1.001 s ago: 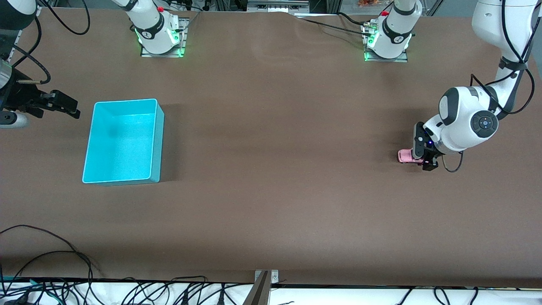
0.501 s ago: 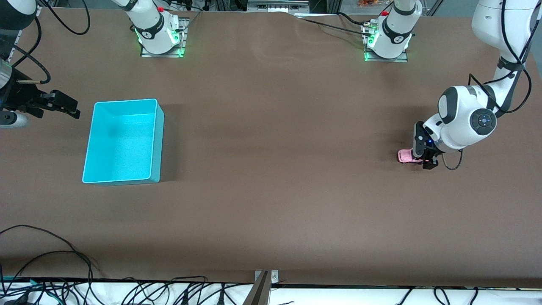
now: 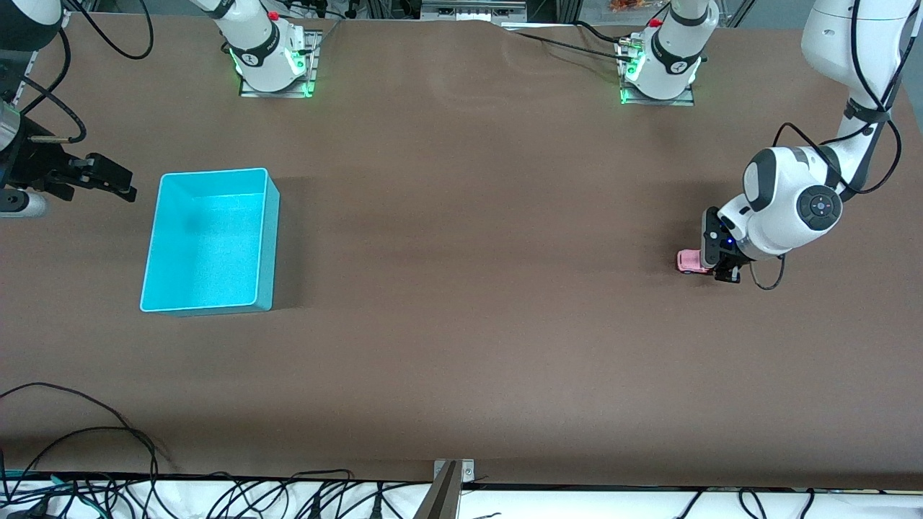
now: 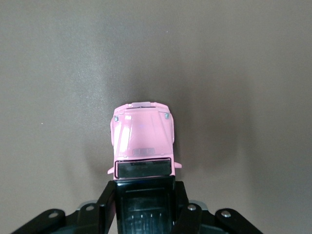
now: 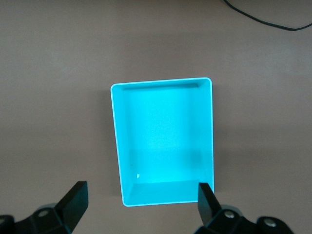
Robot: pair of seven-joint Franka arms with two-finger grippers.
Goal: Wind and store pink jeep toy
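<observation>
The pink jeep toy (image 3: 689, 261) sits low on the brown table near the left arm's end. My left gripper (image 3: 723, 271) is shut on its black rear. In the left wrist view the pink hood (image 4: 143, 136) sticks out ahead of the gripper (image 4: 145, 207), with the fingers (image 4: 106, 204) pressed on both sides of the black roof. The turquoise bin (image 3: 268, 245) stands empty toward the right arm's end. My right gripper (image 3: 108, 179) waits open and empty beside the bin, which also shows in the right wrist view (image 5: 161, 83) ahead of that gripper (image 5: 141, 208).
The arm bases (image 3: 272, 61) stand along the table edge farthest from the front camera. Cables (image 3: 86, 432) lie along the edge nearest to it. A black cable (image 5: 263, 19) lies on the table past the bin.
My left gripper has shifted slightly down. The right arm has not moved.
</observation>
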